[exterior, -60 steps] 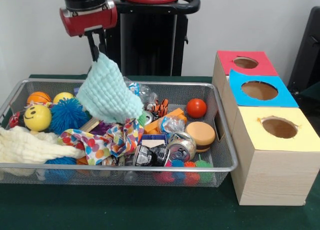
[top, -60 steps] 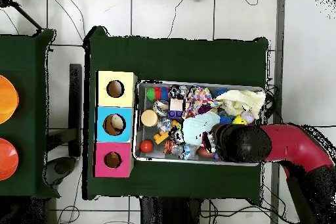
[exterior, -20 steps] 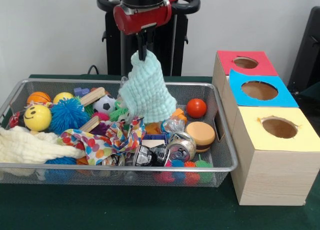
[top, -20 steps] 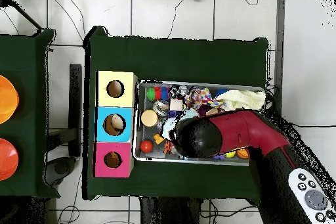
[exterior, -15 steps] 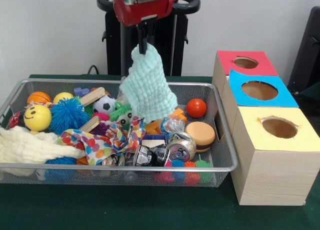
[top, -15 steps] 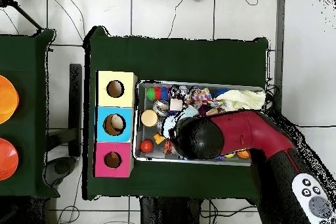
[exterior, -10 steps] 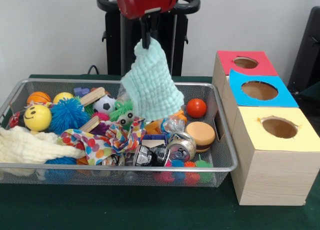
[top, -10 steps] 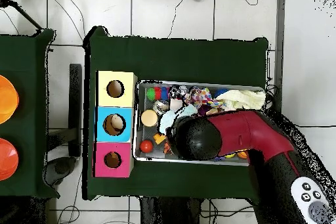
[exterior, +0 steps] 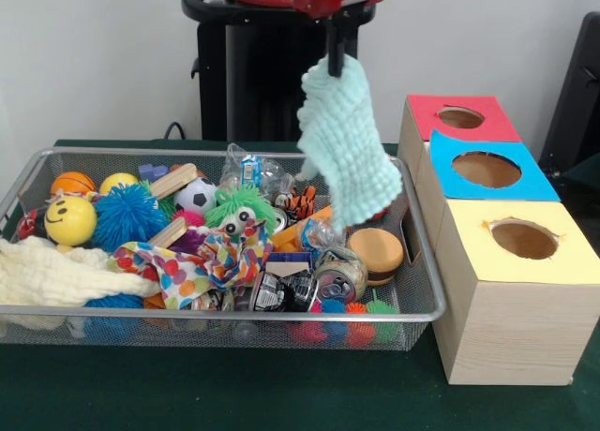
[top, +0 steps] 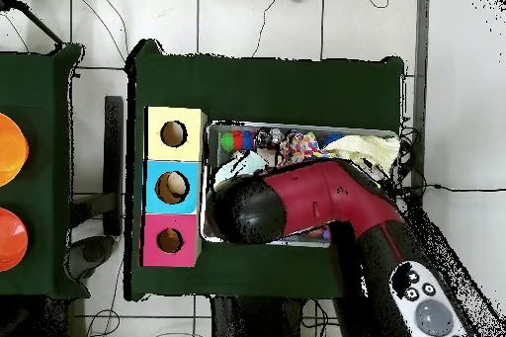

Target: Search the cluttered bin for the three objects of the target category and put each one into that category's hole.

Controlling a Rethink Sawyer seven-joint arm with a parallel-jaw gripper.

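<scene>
Above the right end of the wire bin, the gripper pinches the top corner of a mint-green cloth, which hangs lengthwise straight down, its lower edge near a round tan toy burger. Balls, crushed cans and a patterned rag fill the bin on a dark green table. Beside it stand boxes with red, blue and yellow holed tops. Behind rises a pale wall; overhead, white floor tiles show.

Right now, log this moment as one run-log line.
tool: shut on mint washcloth | washcloth: hanging above wire bin, near boxes | target: blue-topped box likely
</scene>
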